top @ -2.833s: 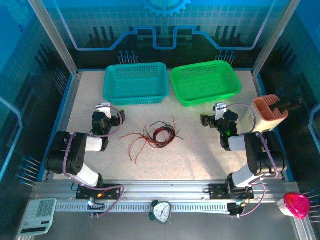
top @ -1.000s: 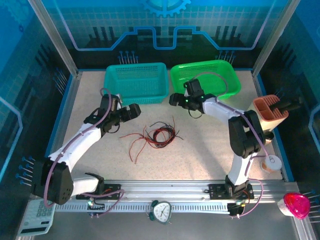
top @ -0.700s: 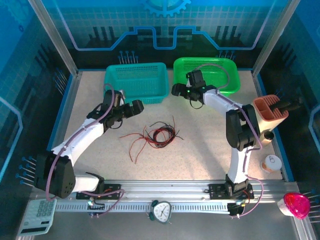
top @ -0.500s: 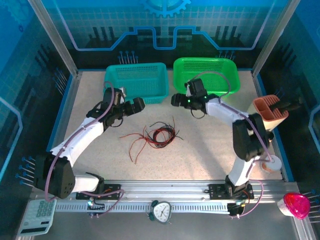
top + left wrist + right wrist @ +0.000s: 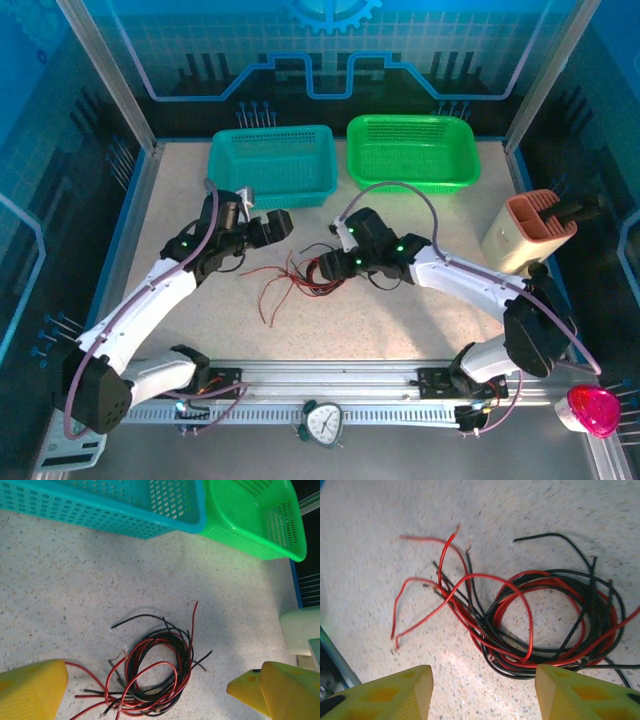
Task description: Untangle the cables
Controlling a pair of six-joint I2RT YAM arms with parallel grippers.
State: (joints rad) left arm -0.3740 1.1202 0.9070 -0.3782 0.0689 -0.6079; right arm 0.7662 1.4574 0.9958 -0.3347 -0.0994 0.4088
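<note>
The cables [image 5: 305, 272] lie tangled on the speckled table, red and black wires looped into a coil with loose ends trailing left. My left gripper [image 5: 278, 224] hovers open just up-left of them. In the left wrist view the cables [image 5: 155, 672] lie between and ahead of its yellow fingers [image 5: 30, 690], and the left gripper [image 5: 155, 695] holds nothing. My right gripper [image 5: 335, 262] hangs over the coil's right side. In the right wrist view the right gripper [image 5: 482, 690] is open, its fingers [image 5: 585, 690] apart, with the cables [image 5: 540, 622] just beyond the tips.
A teal basket [image 5: 270, 165] and a green basket [image 5: 410, 150] stand side by side at the back of the table. A peach container [image 5: 528, 230] stands at the right edge. Both baskets, teal [image 5: 100, 500] and green [image 5: 250, 515], also appear in the left wrist view.
My right arm has swung from the green basket down to the cable coil, and its jaws have narrowed. The green basket now sits square. My left gripper has edged closer to the cables.
</note>
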